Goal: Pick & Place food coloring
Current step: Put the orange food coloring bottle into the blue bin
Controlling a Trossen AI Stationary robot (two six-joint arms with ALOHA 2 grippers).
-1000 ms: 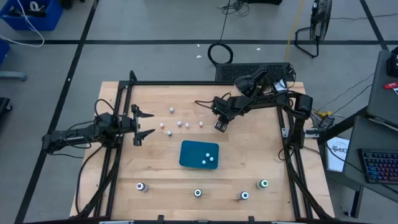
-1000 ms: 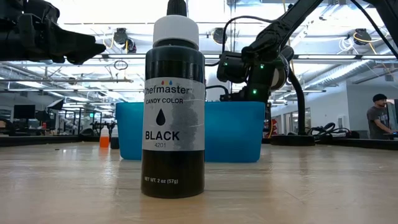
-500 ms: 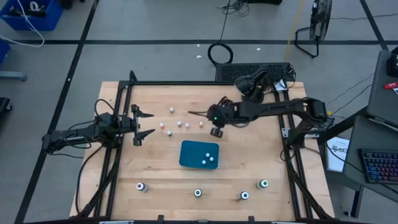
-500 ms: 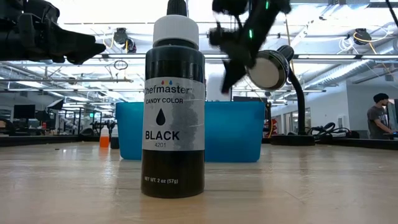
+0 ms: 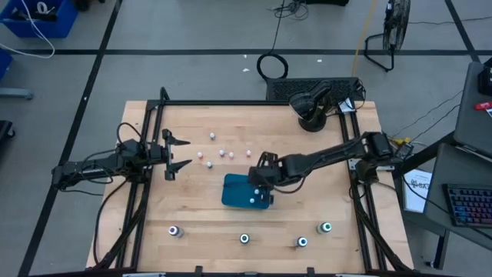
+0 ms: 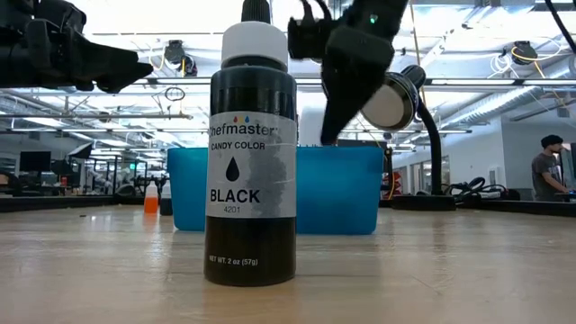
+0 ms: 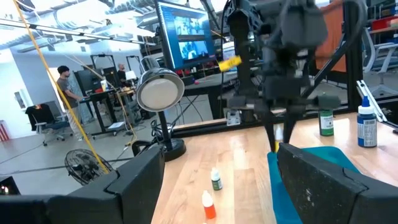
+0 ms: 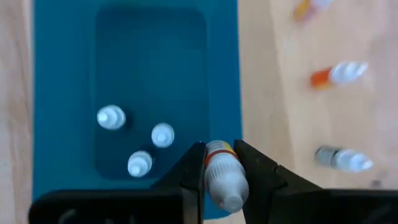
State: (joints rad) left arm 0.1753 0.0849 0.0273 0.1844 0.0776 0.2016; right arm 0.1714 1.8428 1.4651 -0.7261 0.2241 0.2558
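Three small white-capped food-coloring bottles (image 8: pixel 138 135) already stand in the teal rectangular plastic tray (image 5: pixel 233 190). The right gripper (image 8: pixel 221 163), fingers clamped on a fourth small pale bottle (image 8: pixel 224 174), hovers above the tray's edge. Several tiny bottles (image 5: pixel 221 153) and four dark bottles (image 5: pixel 244 238) remain on the table; the left gripper (image 5: pixel 175 155) waits wide open, empty.
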